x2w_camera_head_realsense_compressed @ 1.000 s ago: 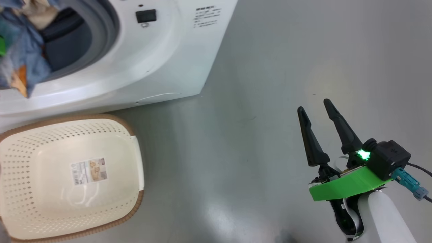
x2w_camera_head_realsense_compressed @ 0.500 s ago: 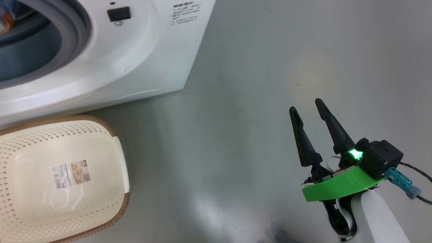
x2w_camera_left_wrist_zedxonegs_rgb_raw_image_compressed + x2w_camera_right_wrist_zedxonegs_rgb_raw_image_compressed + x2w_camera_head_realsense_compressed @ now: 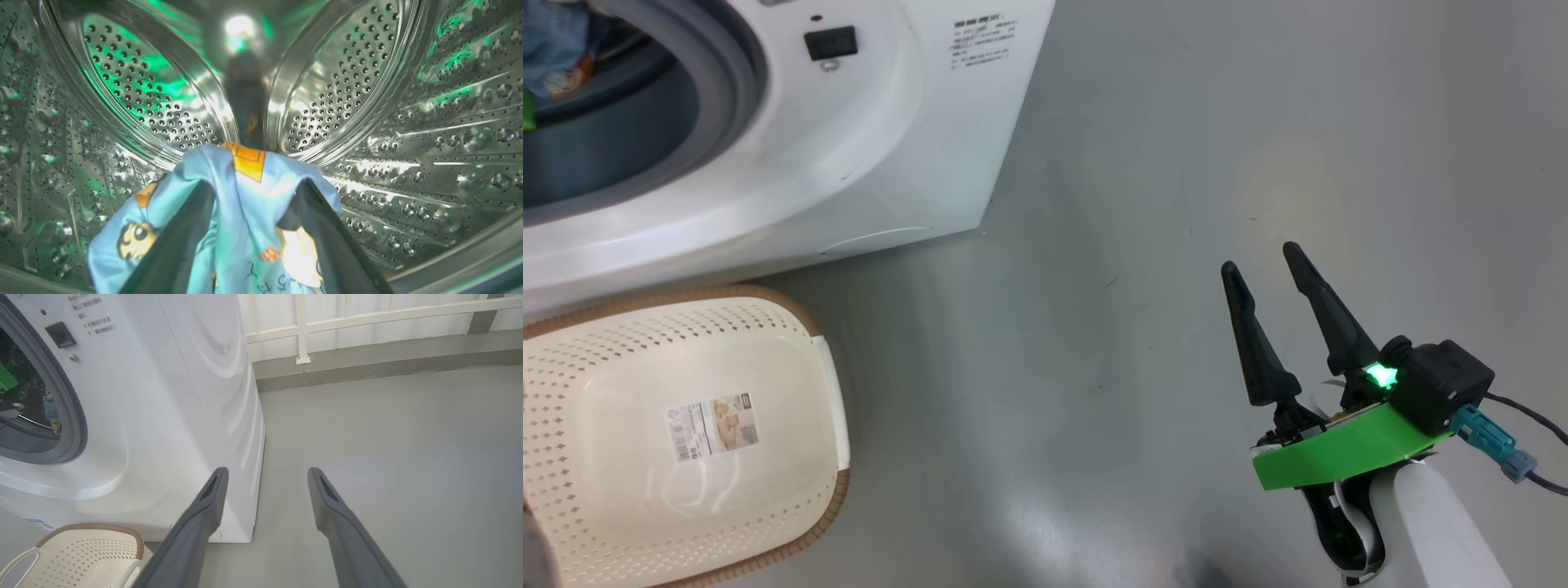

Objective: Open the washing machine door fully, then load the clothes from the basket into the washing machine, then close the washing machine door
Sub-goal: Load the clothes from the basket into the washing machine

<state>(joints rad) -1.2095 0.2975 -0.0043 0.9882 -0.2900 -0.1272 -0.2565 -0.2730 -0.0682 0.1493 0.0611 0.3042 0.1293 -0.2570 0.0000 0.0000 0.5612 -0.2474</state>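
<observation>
Inside the steel drum of the washing machine [image 3: 408,122], my left gripper [image 3: 256,184] stands open. The clothes [image 3: 245,204], light blue with orange-brown prints, hang loosely between and over its spread fingers. From the head view a bit of the clothes [image 3: 556,49] shows inside the mouth of the washing machine [image 3: 866,147]. The basket [image 3: 572,359] stands on the floor in front of the machine with nothing but its paper label inside. My right gripper [image 3: 1260,258] hovers open over the bare floor to the right, holding nothing. The washing machine door is out of view.
Grey floor [image 3: 1135,163] stretches to the right of the machine. In the right wrist view a white railing [image 3: 367,318] and a low kerb run along the back, and the basket's rim [image 3: 90,531] sits by the machine's front corner.
The clothes that hung at the drum's mouth now lie deeper inside. The head view has shifted a little. My right gripper stays as it was.
</observation>
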